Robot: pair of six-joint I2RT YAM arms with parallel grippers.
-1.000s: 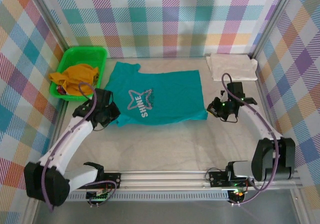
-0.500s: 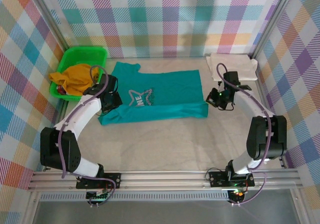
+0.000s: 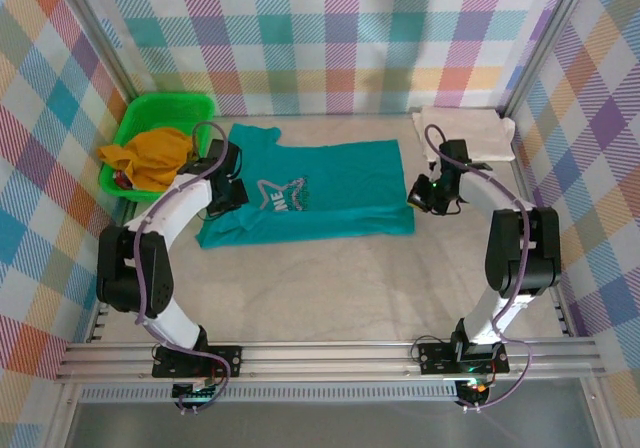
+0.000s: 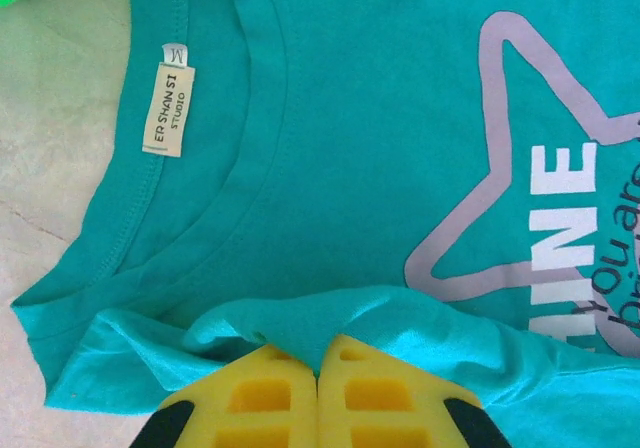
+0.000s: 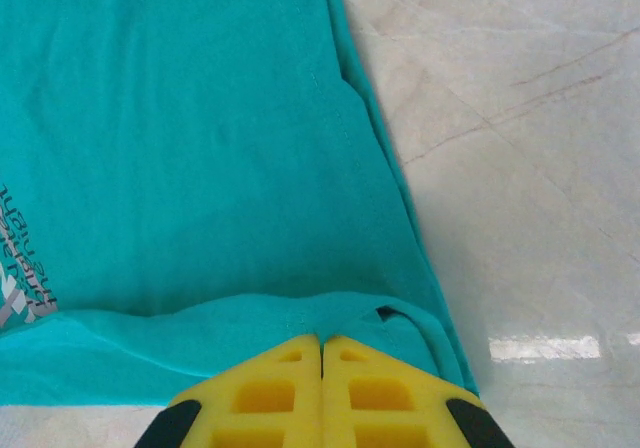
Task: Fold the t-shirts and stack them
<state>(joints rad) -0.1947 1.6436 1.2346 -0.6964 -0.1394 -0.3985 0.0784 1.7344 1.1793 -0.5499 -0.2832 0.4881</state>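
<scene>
The left end effector (image 4: 318, 353) is closed tight on a pinched-up fold of the teal t-shirt (image 3: 330, 193), at the shirt's near edge on the collar side. Just ahead of it and to its left lies the neckline with its cream label (image 4: 168, 99). Ahead to its right are the silver star (image 4: 470, 198) and the white lettering, partly covered by the raised fold. The right end effector (image 5: 321, 343) is likewise fully closed, gripping a raised fold at the same shirt's hem end. Ahead and to its left the teal cloth spreads flat, and the bare pale surface (image 5: 520, 168) lies ahead to its right. The shirt stretches between the two end effectors. The folded cream-white t-shirt (image 3: 465, 133) lies just beyond the right end effector, apart from the teal one. Beyond the left end effector and to its left stands a green basket (image 3: 170, 98) holding an orange cloth (image 3: 150, 156).
</scene>
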